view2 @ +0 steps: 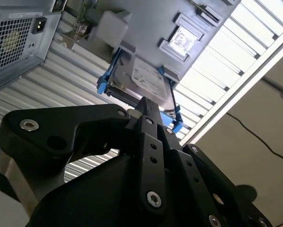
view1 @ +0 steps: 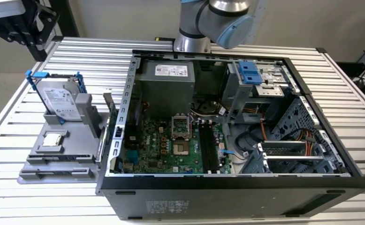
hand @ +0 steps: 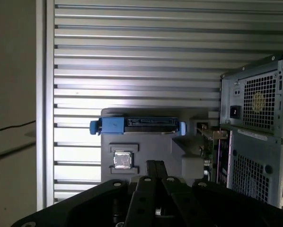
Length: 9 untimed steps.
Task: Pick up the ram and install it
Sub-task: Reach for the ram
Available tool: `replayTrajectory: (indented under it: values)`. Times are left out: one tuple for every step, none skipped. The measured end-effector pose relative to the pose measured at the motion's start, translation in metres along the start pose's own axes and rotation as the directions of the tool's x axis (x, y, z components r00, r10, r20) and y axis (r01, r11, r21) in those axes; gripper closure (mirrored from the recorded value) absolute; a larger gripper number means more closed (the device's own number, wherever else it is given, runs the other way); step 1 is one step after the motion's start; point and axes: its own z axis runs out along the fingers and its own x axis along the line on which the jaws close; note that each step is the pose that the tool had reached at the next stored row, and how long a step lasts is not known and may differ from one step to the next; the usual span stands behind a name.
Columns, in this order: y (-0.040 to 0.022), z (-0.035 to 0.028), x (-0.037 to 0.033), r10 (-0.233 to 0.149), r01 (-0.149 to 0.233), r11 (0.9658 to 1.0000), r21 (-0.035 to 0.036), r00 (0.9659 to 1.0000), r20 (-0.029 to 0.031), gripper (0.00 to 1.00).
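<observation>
Ram (view1: 109, 108) upright in grey holder (view1: 57, 171), exterior view's left-centre: light, stiff, likely fragile; best pinched across flat faces. Gripper (hand: 154, 163): jaws closed, empty.

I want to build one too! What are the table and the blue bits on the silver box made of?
The table looks like bare metal, maybe aluminium: pale silvery slats with a dull shine. The blue rails on the hard drive look like plastic: even colour, matte, moulded shape.
</observation>
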Motion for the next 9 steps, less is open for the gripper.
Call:
replayTrajectory:
  values:
    - [0.0000, 0.0000, 0.0021, 0.000, 0.000, 1.0000, 0.0000, 1.0000, -0.0001, 1.00]
    - [0.0000, 0.0000, 0.0040, 0.000, 0.000, 1.0000, 0.0000, 1.0000, 0.0000, 1.00]
    - [0.0001, -0.0001, 0.0053, 0.000, 0.000, 1.0000, 0.0000, 1.0000, 0.0000, 1.00]
    - [0.0001, -0.0001, 0.0063, 0.000, 0.000, 1.0000, 0.0000, 1.0000, 0.0000, 1.00]
    - [0.0001, -0.0001, 0.0065, 0.000, 0.000, 1.0000, -0.0001, 1.0000, 0.0000, 1.00]
    - [0.0001, -0.0001, 0.0065, 0.000, 0.000, 1.0000, -0.0001, 1.0000, 0.0000, 1.00]
    - [0.0001, -0.0001, 0.0065, 0.000, 0.000, 1.0000, -0.0001, 1.0000, 0.0001, 1.00]
    - [0.0001, -0.0001, 0.0065, 0.000, 0.000, 1.0000, -0.0001, 1.0000, 0.0000, 1.00]
    - [0.0000, -0.0001, 0.0066, 0.000, 0.000, 1.0000, 0.0000, 1.0000, 0.0000, 1.00]
